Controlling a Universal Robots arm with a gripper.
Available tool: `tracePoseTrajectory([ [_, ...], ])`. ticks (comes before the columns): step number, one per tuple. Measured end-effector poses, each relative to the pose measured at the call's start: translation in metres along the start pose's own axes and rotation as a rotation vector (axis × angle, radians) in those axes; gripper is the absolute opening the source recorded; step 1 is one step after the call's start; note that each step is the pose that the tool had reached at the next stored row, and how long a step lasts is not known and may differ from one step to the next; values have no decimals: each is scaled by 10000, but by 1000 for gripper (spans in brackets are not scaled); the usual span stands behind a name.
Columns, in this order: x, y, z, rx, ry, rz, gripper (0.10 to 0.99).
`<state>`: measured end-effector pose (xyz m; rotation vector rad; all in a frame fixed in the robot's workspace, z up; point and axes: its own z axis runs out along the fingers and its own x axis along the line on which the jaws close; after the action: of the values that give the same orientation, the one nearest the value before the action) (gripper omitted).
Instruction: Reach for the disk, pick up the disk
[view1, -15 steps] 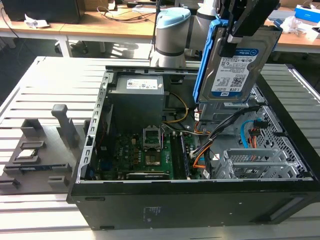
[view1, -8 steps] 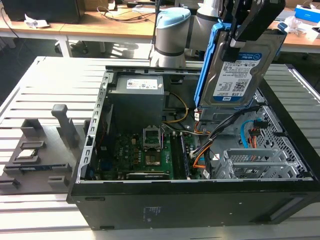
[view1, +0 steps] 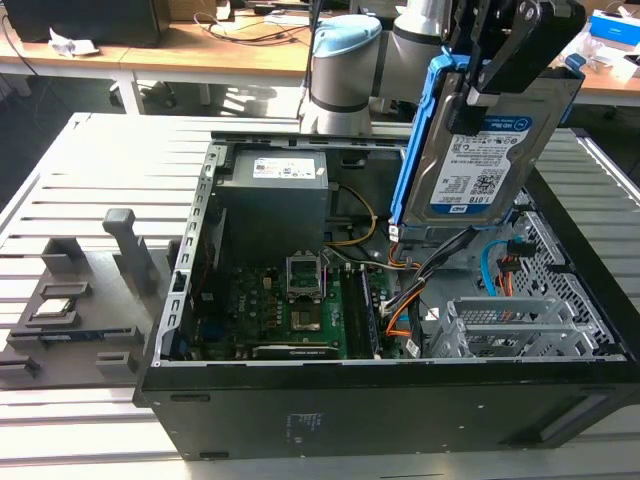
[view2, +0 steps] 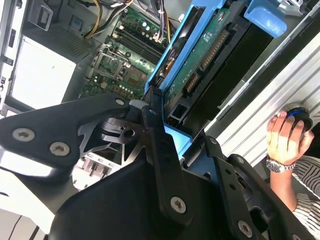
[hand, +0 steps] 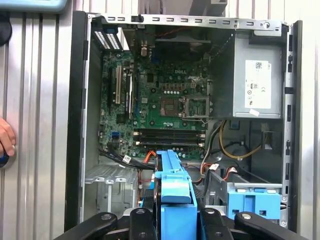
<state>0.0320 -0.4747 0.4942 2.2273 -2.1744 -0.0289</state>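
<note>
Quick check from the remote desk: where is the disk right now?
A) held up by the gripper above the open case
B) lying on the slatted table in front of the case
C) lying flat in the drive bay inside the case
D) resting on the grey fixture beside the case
A: in the exterior view the gripper is shut on the disk, which hangs tilted above the open computer case, clear of the drive bays.

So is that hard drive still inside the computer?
Out: the gripper holds the disk raised above the open computer case.
</note>
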Motion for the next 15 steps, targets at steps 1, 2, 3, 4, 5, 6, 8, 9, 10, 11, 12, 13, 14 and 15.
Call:
tracePoseTrajectory([
  [1, 19, 0, 0, 0, 0, 0, 365],
  [2, 41, 1, 0, 0, 0, 0, 365],
  [3, 54, 1, 0, 0, 0, 0, 365],
  [4, 66, 2, 0, -1, 0, 0, 365],
  [5, 83, 2, 0, 0, 1, 0, 365],
  [6, 93, 2, 1, 0, 0, 0, 365],
  [8, 117, 3, 1, 0, 0, 0, 365],
  [9, 127, 3, 1, 0, 0, 0, 365],
  [10, 140, 3, 1, 0, 0, 0, 365],
  [11, 154, 4, 1, 0, 0, 0, 365],
  [12, 175, 4, 1, 0, 1, 0, 365],
  [13, 187, 4, 2, 0, 0, -1, 365],
  [14, 201, 4, 2, 0, 0, -1, 365],
  [15, 215, 5, 2, 0, 0, 0, 365],
])
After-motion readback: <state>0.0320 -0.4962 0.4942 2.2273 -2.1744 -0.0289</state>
